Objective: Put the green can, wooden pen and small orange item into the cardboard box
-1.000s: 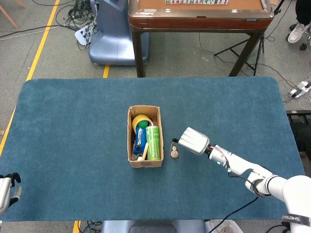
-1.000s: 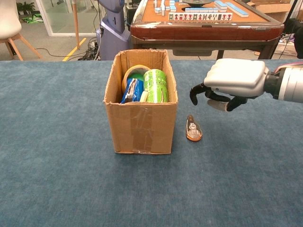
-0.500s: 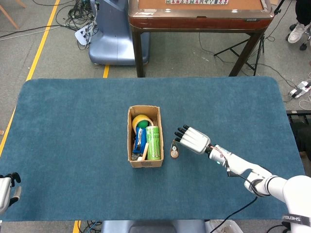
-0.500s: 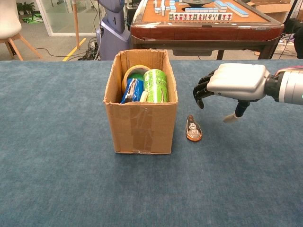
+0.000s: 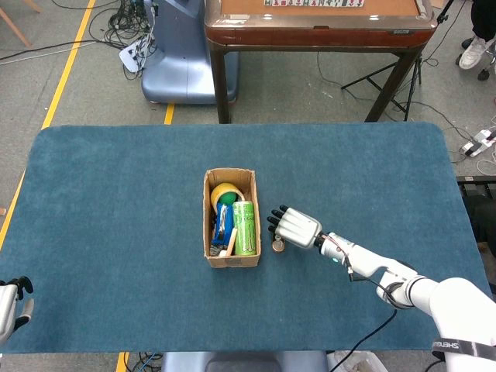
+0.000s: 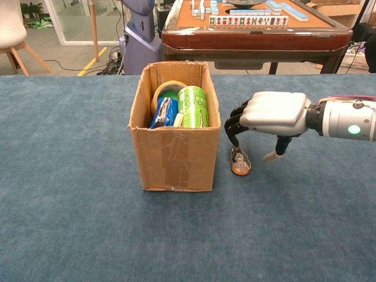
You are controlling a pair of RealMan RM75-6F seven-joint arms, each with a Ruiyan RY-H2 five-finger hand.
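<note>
The cardboard box (image 5: 230, 260) (image 6: 174, 161) stands mid-table, open at the top. The green can (image 5: 245, 227) (image 6: 194, 106) lies inside it along the right wall, and a pale wooden stick (image 5: 230, 243) pokes up at the box's near end. The small orange item (image 6: 240, 163) (image 5: 277, 246) lies on the cloth just right of the box. My right hand (image 5: 294, 226) (image 6: 271, 114) hovers over it, fingers spread and pointing down; the fingertips (image 6: 235, 138) reach the item's far end, thumb off to its right. Only a sliver of my left hand (image 5: 11, 305) shows at the head view's bottom-left corner.
The box also holds a yellow tape roll (image 5: 225, 192) and a blue packet (image 5: 222, 222). A blue cloth (image 5: 116, 209) covers the table. Beyond its far edge stand a wooden game table (image 5: 318, 23) and a blue-grey machine base (image 5: 178, 62).
My right hand has opened from a curled pose, moved left toward the box and dropped down over the small orange item. The item has not moved.
</note>
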